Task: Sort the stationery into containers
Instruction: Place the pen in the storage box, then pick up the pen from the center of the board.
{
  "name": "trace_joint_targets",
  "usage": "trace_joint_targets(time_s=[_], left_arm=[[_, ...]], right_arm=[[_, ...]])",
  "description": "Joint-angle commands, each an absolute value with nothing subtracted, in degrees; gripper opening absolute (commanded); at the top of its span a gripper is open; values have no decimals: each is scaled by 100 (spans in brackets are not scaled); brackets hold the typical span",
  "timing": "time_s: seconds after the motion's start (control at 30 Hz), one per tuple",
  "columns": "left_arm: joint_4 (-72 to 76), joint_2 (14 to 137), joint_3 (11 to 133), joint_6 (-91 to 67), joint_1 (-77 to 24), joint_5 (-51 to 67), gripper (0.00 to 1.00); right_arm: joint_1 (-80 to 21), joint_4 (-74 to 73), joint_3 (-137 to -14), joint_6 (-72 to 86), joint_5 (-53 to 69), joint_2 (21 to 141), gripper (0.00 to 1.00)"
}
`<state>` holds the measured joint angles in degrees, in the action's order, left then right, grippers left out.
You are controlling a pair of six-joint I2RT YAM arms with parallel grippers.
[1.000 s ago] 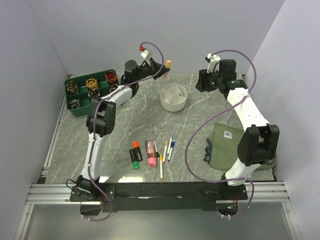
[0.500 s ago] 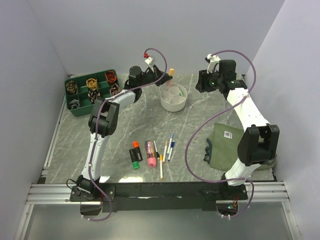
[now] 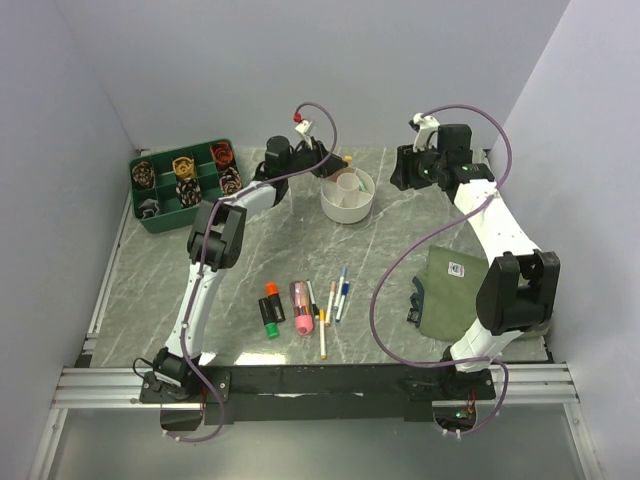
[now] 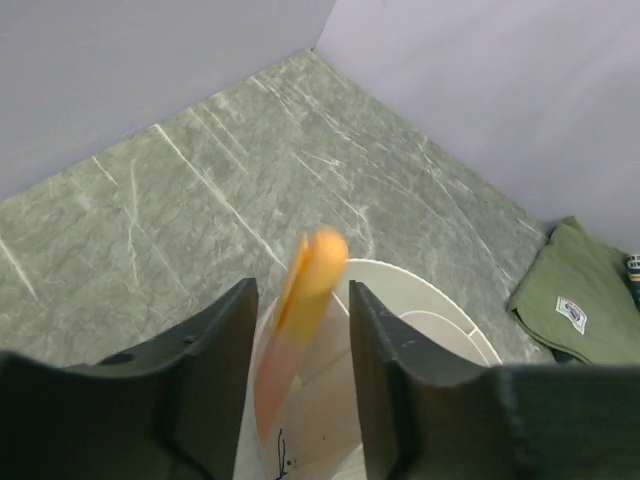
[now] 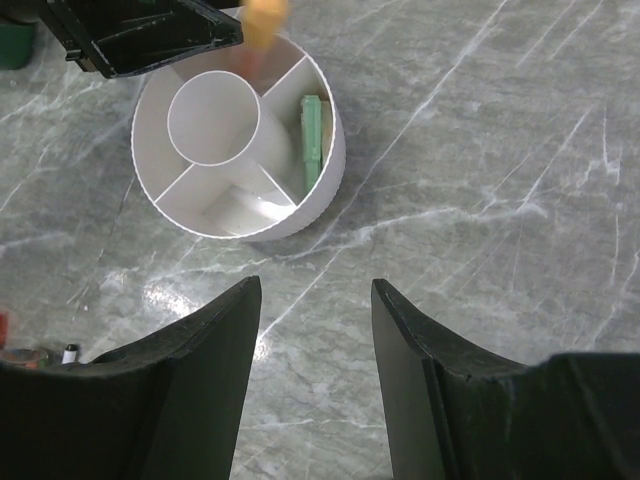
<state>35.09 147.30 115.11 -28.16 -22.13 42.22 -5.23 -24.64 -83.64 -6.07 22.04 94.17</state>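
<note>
Nearest the arm bases, a loose cluster of stationery lies on the grey-green marbled tabletop (image 3: pixel 400 230). An orange-capped black marker (image 3: pixel 270 291) and a green-capped black marker (image 3: pixel 273 327) sit at the cluster's left. A thick pink marker (image 3: pixel 301 310) lies just beside them, and a thin yellow pen (image 3: pixel 322 338) comes next. Slim white pens with blue caps (image 3: pixel 342 292) are at the right. None of these touches an arm. Well to their right, an olive-green cloth pouch (image 3: pixel 452 290) lies flat beside the right arm.

Farther back stands the white round plastic bowl (image 5: pixel 328 190), divided by inner walls around a central cup (image 5: pixel 213 118). A pale green stick-shaped item (image 5: pixel 311 140) lies in one outer compartment.

The left end effector (image 4: pixel 300 288) hangs over the bowl's far left rim. Its fingers are parted and an orange-capped tan marker (image 4: pixel 290 340) stands tilted between them. The marker's cap is up and its lower end is inside the bowl. It points into the compartment next to the one with the green item. The marker is blurred, and a gap shows between it and the fingers, so they do not appear to pinch it.

The right end effector (image 5: pixel 315 285) hovers above bare tabletop just beside the bowl. Its fingers are spread wide and hold nothing.

At the far left stands a dark green rectangular tray (image 3: pixel 160 220) holding coiled bands.
</note>
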Motion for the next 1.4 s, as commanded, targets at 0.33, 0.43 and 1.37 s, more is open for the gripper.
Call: trace_joint_targets(time_s=[0.33,0.43,1.37], left_arm=[[2460,11106,9942,-1744,-2101,4569,65],[455,10226,9511,599,-2092,5140,69],[-7516,11418,9783,-202,-2496,2118,70]], right_arm=[[-492,-2312,-8280,-1027,2812,9106,57],[-492,-2329,-8096,-1475,3084,9053,57],[-501,-2979,-8068,-1968,4139,8938,58]])
